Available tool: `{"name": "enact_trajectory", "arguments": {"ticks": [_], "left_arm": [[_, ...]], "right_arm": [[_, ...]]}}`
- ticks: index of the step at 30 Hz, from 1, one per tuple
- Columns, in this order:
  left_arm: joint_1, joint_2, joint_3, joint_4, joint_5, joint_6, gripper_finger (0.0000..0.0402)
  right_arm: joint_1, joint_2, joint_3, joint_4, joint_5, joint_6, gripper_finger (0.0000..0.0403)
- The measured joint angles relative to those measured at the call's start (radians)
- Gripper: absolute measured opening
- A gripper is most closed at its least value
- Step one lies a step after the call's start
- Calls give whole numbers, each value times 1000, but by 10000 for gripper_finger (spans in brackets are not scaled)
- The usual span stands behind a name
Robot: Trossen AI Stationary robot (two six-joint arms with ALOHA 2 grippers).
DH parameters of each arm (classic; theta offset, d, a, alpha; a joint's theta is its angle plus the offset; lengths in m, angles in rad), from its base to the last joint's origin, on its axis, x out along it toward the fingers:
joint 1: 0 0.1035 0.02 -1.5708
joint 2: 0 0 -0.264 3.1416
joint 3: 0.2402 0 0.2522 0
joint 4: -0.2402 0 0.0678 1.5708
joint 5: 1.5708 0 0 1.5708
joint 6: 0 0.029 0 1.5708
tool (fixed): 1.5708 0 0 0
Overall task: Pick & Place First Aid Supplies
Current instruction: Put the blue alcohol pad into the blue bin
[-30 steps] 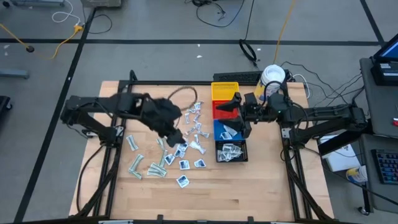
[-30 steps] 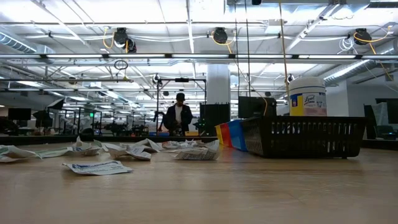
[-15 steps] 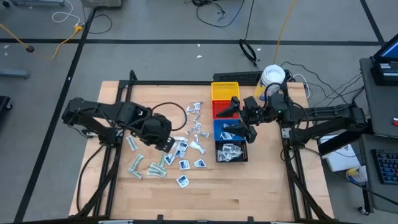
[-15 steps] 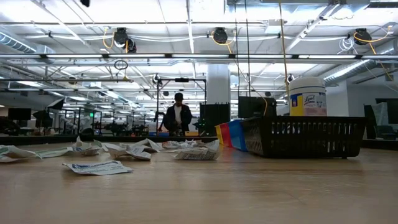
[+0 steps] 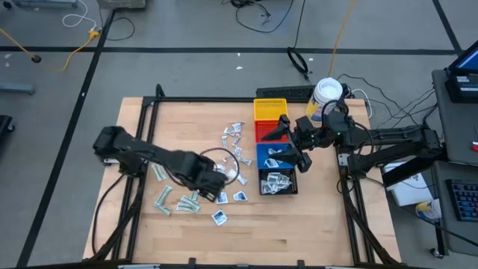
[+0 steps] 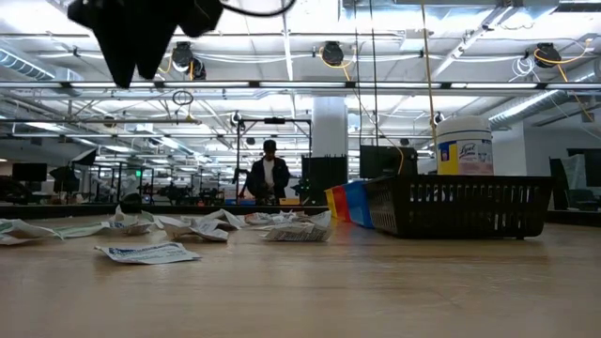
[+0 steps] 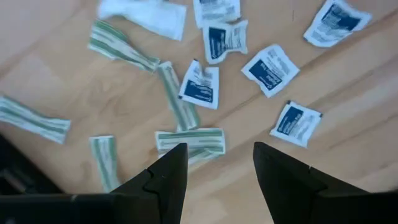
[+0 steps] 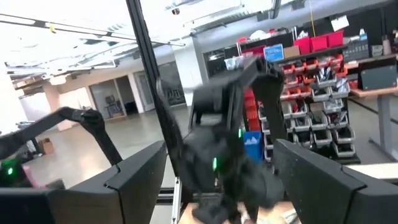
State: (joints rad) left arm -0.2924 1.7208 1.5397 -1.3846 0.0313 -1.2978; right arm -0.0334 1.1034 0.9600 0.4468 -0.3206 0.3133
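Note:
The first aid supplies [image 5: 224, 161] lie loose on the wooden table: white squares with blue marks [image 7: 271, 68], pale green wrappers [image 7: 189, 139] and white sachets. My left gripper [image 5: 213, 181] hangs over their near part, pointing straight down. It is open, with nothing between its fingers [image 7: 217, 149], and it stands well above the table in the low view [image 6: 136, 73]. My right gripper [image 5: 288, 143] hovers open over the row of bins, pointing toward the table's left [image 8: 221, 146].
A row of bins stands right of the packets: yellow [image 5: 269, 109], red [image 5: 263, 134], blue [image 5: 263, 153] and black [image 5: 261, 183], the last two holding packets. A white jar [image 5: 327, 93] stands behind them. A person [image 6: 269, 174] stands far off in the room.
My left gripper has swung toward the table's near edge and come down over the packets, tipping until it points straight down. It has entered the low view from above. The packets have not moved.

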Motion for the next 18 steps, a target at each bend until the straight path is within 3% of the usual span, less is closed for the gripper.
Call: {"name": "enact_trajectory", "arguments": {"ticks": [6, 18], "left_arm": [[-7, 89, -90, 174, 3, 20, 186], [-12, 253, -248, 342, 42, -1, 186]], "right_arm": [[0, -27, 0, -7, 0, -15, 294], [0, -55, 0, -41, 2, -16, 294]]}}
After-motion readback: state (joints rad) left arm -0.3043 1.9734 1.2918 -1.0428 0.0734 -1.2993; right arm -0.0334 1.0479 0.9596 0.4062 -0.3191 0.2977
